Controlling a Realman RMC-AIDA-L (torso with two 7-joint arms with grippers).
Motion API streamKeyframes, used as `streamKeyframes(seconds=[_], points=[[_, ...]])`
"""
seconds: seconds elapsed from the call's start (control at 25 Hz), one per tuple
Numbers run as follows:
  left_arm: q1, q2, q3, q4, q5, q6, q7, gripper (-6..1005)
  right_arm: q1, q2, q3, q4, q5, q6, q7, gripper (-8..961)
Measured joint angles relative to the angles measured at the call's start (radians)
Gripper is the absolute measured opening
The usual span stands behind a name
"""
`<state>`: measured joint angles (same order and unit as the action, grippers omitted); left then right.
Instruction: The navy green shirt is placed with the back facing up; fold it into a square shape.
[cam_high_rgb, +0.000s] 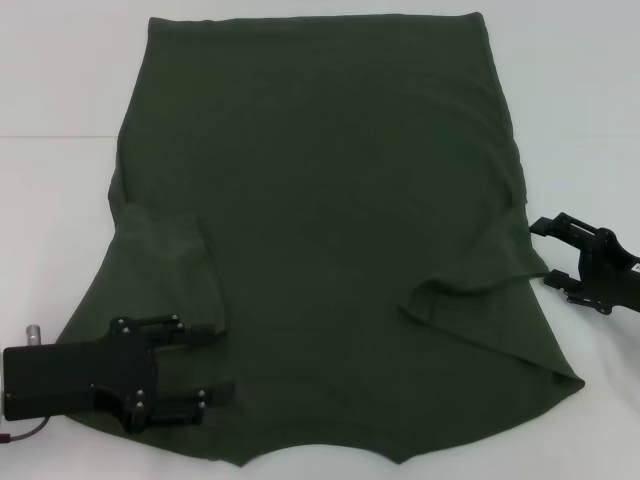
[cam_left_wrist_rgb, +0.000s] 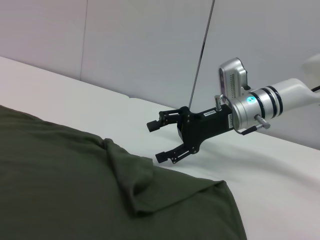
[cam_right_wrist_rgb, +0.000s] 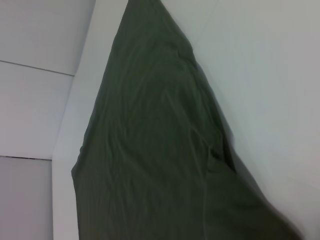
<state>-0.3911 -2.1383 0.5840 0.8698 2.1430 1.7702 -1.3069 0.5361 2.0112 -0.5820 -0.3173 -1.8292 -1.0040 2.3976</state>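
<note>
The navy green shirt (cam_high_rgb: 320, 220) lies spread flat on the white table (cam_high_rgb: 55, 210), with its neckline at the near edge. Both sleeves are folded inward over the body, the left sleeve (cam_high_rgb: 165, 250) and the right sleeve (cam_high_rgb: 480, 270). My left gripper (cam_high_rgb: 220, 361) is open and low over the shirt's near left part, with its fingers pointing toward the middle. My right gripper (cam_high_rgb: 542, 253) is open just off the shirt's right edge, beside the folded sleeve. It also shows in the left wrist view (cam_left_wrist_rgb: 154, 141), open and close above the table. The shirt fills about half of the right wrist view (cam_right_wrist_rgb: 150, 150).
Bare white table surface surrounds the shirt on the left, right (cam_high_rgb: 600, 120) and far sides. A pale wall with panel seams (cam_left_wrist_rgb: 200, 55) stands behind the table in the wrist views.
</note>
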Motion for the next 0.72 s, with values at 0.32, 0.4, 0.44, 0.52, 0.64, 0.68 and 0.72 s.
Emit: streamKeyframes(seconds=[0.32, 0.4, 0.44, 0.52, 0.64, 0.68, 0.72], points=[[0.0, 0.0, 0.001, 0.0, 0.0, 0.0, 0.0, 753, 0.024, 0.007, -0.023, 0.003, 0.001, 0.037, 0.0, 946], [0.0, 0.0, 0.0, 0.0, 0.0, 0.0, 0.0, 752, 0.032, 0.009, -0.026, 0.005, 0.001, 0.045, 0.0, 946], [0.0, 0.0, 0.0, -0.001, 0.0, 0.0, 0.0, 752, 0.036, 0.01, -0.027, 0.006, 0.001, 0.047, -0.001, 946], [0.0, 0.0, -0.001, -0.001, 0.0, 0.0, 0.0, 752, 0.043, 0.01, -0.03, 0.006, 0.001, 0.051, -0.002, 946], [0.0, 0.0, -0.002, -0.002, 0.0, 0.0, 0.0, 752, 0.052, 0.012, -0.033, 0.006, 0.001, 0.055, -0.002, 945], [0.0, 0.0, -0.002, -0.002, 0.0, 0.0, 0.0, 752, 0.054, 0.012, -0.033, 0.006, 0.001, 0.058, -0.003, 945], [0.0, 0.0, -0.002, -0.002, 0.0, 0.0, 0.0, 752, 0.056, 0.014, -0.033, 0.006, 0.001, 0.059, -0.005, 945]])
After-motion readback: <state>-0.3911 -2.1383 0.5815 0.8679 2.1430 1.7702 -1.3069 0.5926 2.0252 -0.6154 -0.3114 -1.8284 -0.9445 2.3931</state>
